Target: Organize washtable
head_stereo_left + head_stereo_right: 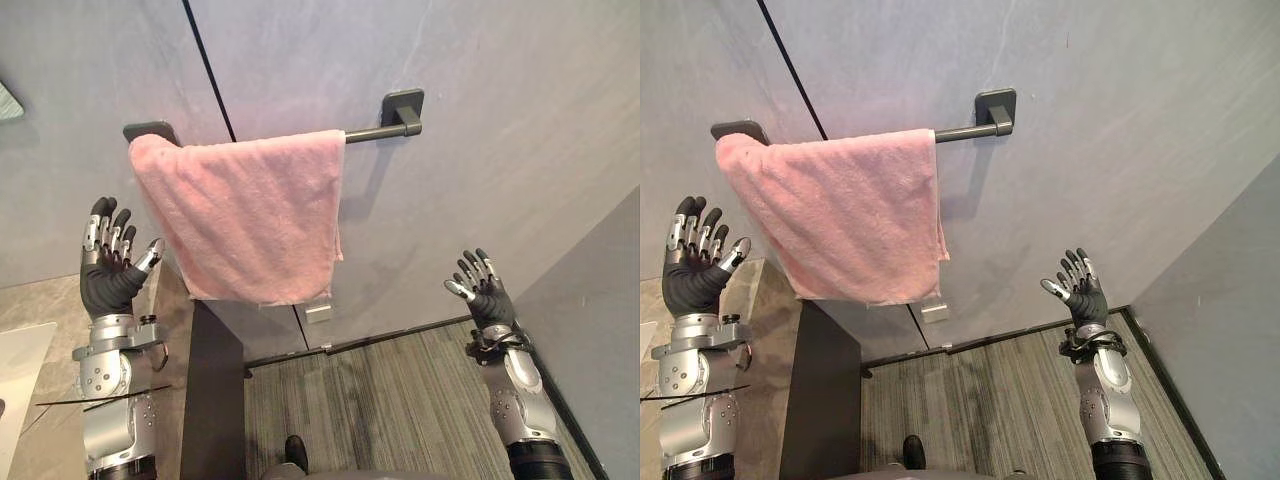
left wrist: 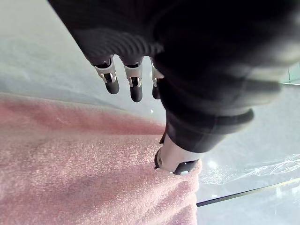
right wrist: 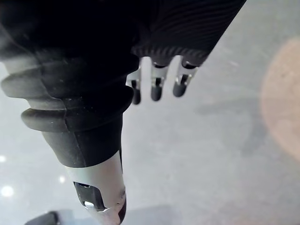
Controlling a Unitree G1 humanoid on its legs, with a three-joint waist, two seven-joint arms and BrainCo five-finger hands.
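Up on the grey wall (image 1: 480, 170) a dark rail (image 1: 372, 131) runs between two brackets, and the pink towel (image 1: 245, 215) is draped over its left end, covering the bar from the left bracket (image 1: 150, 130) to past the middle. The stretch next to the right bracket (image 1: 403, 108) is bare. The cloth hangs in a doubled sheet with its lower edge slanting and its right edge falling straight down from the rail. I have my left hand (image 1: 108, 262) raised just beside the towel's left edge, fingers straight and spread, thumb (image 2: 174, 161) angled toward the cloth and holding nothing. From the left wrist view the thumb tip sits right at the towel's edge, but I cannot tell whether it touches. My right hand (image 1: 487, 290) is up too, well apart from the towel on the right bracket's side and lower than the rail, fingers loosely spread and empty, with bare wall ahead of it in its own wrist view. A thin dark seam (image 1: 208, 70) crosses the wall behind the rail's left end, and striped grey carpet (image 1: 390, 400) lies below
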